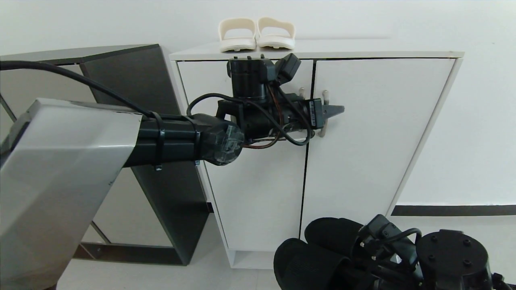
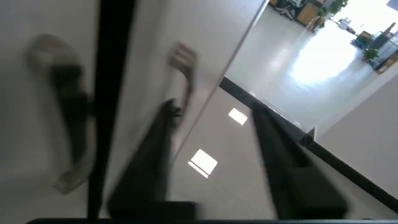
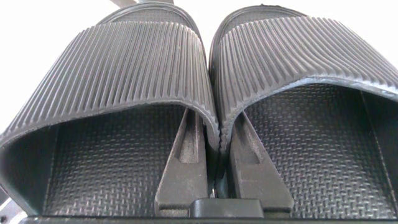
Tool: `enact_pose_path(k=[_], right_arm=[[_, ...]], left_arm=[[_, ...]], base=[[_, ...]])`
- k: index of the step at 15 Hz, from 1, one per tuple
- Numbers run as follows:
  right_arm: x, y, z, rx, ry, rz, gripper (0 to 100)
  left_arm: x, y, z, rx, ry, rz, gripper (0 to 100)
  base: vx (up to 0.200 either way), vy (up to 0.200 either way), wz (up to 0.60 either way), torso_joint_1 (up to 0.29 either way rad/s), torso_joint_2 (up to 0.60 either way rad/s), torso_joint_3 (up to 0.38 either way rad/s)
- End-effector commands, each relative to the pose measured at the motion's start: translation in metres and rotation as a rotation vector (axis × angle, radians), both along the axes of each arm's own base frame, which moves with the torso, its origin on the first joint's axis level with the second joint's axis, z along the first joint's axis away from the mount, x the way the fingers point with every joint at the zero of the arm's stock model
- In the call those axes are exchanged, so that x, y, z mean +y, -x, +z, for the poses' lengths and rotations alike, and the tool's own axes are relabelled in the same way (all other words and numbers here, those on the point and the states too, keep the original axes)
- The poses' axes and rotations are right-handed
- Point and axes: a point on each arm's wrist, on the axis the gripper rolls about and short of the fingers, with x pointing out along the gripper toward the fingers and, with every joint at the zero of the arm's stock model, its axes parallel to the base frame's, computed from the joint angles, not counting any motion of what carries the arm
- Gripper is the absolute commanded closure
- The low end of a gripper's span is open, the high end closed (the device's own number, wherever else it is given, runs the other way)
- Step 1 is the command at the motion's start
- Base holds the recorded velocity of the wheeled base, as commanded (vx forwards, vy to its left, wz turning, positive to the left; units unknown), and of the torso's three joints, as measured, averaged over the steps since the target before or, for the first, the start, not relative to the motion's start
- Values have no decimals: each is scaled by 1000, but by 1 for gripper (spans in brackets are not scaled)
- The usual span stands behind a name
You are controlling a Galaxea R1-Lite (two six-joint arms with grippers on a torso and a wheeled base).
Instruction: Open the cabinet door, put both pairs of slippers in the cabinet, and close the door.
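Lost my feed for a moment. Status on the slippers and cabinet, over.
Left gripper open at right door handle. Right gripper shut on black slippers. Cabinet doors shut, white slippers on top.

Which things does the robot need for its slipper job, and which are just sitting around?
For the job: white cabinet, door handle by the open left gripper, cream slippers on top, black slippers pinched by the right gripper.
Just there: dark cabinet.
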Motion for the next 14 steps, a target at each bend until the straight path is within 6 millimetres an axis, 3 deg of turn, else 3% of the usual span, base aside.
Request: enact_pose_path(k=[1, 3, 8, 12, 14], right_arm=[[-1, 2, -2, 12, 1, 19, 100], [-3, 5, -2, 27, -8, 55, 100], [-9, 13, 4, 30, -52, 144, 100], [-3, 22, 5, 25, -56, 192, 100], [-1, 27, 5, 25, -53, 212, 100]], left_arm=[[2, 1, 1, -1, 2, 2, 100], [3, 5, 4, 1, 1, 1, 100], [12, 54, 3, -1, 0, -55, 100], [46, 99, 4, -7, 7, -53, 100], [59, 112, 2, -20, 18, -48, 100]], base=[[0, 0, 0, 0, 0, 0], [0, 0, 0, 0, 0, 0], [0, 0, 0, 0, 0, 0], [0, 0, 0, 0, 0, 0], [0, 0, 0, 0, 0, 0]])
